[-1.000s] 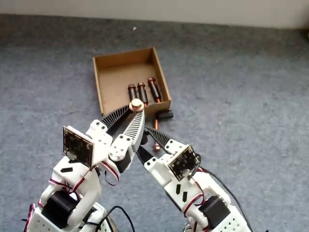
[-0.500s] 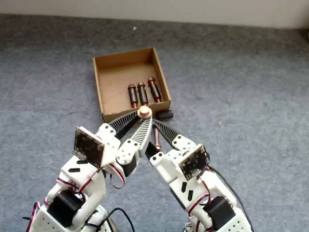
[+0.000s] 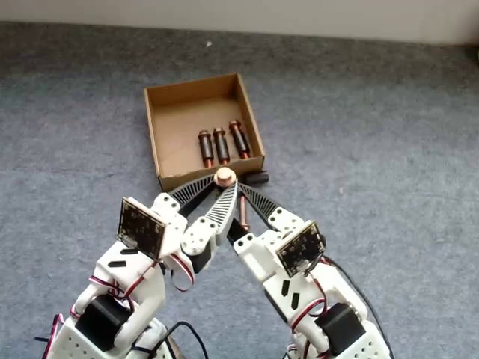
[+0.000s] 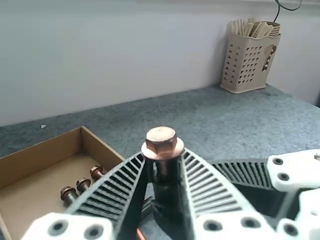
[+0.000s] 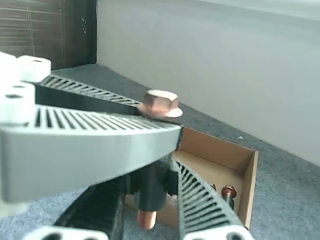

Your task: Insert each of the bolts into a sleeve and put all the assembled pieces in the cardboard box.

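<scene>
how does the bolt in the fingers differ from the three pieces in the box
The held bolt stands upright, head on top, clamped between the right gripper's fingers; the three pieces lie flat, side by side. The held bolt is outside the cardboard box, above the carpet by its near wall; the three pieces rest inside. Both have a copper head and dark sleeve.

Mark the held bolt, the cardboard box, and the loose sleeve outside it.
held bolt [image 4: 160, 141], left wrist view, copper hex head.
cardboard box [image 3: 152, 129], high view, left wall.
loose sleeve [image 3: 258, 178], high view, dark body by the box's near corner.
</scene>
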Available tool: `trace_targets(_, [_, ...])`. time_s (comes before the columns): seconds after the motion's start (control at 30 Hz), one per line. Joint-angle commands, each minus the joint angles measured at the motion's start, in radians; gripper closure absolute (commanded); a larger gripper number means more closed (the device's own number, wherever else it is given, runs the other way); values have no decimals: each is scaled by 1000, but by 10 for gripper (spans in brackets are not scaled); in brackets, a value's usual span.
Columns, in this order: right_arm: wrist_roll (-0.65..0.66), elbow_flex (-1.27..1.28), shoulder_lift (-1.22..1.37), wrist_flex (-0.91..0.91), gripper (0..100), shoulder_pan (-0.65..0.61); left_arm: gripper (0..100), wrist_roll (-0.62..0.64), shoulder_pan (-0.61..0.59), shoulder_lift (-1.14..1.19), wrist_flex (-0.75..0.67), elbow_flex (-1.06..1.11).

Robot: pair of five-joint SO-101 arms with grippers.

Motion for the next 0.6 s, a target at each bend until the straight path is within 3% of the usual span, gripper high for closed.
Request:
trace_targets(0.0, [3, -96, -21, -24, 993, 28, 854, 2, -12, 5, 78, -21])
trace_targets(0.27, [6, -38, -19, -22, 993, 39, 796, 2, -12, 5, 229, -108])
trace_targets(0.57, [2, 90, -19, -24, 993, 170, 796, 0, -13, 5, 233, -145])
